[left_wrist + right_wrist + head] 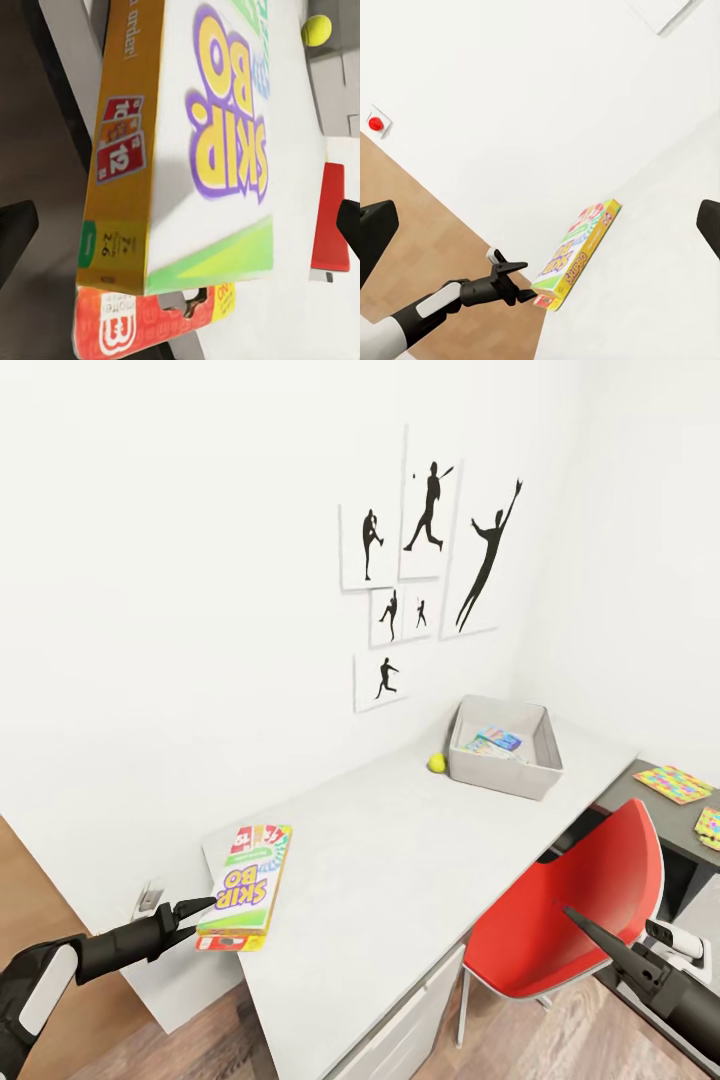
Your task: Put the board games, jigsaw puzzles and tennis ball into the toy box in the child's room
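I have the white Skip-Bo board game (246,882) at its near edge between the left gripper's open fingers, not gripped, with the package's own red hanging tab sticking out at that end. The game hangs over the near end of the table (400,870), tilted a little. Far ahead of that hand, by the corner wall, sits the toy box (507,748), one game already inside, the tennis ball (437,762) just beside it. Off to the right lie the two jigsaw puzzles (673,782) on the lower dark section, past the red chair (570,915). My right gripper (575,916) hangs with fingers apart, holding nothing. I judge I should grip the game, carry it level and forward, keeping clear of the ball, and release only once over the bin.
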Available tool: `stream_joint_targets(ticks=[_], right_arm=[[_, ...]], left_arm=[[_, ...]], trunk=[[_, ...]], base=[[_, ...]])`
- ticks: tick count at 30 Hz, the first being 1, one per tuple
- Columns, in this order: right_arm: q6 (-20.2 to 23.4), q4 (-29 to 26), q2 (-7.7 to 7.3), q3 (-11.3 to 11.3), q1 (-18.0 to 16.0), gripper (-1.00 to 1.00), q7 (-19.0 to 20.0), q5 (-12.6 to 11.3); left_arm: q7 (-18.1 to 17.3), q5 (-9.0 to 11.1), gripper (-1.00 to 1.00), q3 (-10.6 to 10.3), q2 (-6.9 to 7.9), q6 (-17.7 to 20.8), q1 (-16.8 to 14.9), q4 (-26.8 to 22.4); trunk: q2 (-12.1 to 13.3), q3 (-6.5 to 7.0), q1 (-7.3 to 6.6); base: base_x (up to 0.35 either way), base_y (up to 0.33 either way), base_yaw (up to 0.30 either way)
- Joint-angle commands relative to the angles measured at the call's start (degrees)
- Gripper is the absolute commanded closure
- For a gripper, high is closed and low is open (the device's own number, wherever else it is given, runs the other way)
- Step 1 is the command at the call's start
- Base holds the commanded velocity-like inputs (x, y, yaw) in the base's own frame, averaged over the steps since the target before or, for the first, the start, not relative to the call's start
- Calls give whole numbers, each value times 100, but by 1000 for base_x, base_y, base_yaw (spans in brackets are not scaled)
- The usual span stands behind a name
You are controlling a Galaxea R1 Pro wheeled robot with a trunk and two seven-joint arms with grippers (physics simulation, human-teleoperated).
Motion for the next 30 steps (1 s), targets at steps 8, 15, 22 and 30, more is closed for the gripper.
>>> stream_joint_targets(ticks=[8,15,22,30], right_arm=[[55,-1,-1,-3,-3,-100,10,-16],[54,0,-1,1,-2,-100,10,-14],[53,0,-1,-2,-4,-100,10,-15],[55,0,-1,-2,-3,-100,10,-14]], left_arm=[[-17,-2,-100,8,-1,25,-4,1],[-19,-2,-100,8,-1,25,-4,1],[-23,-2,-100,8,-1,25,-4,1],[-22,-2,-100,8,-1,25,-4,1]], trunk=[[-4,-3,0],[-4,-2,0],[-164,-74,88],[-485,-217,264]], base=[[0,0,-10],[0,0,-1],[0,0,0],[0,0,0]])
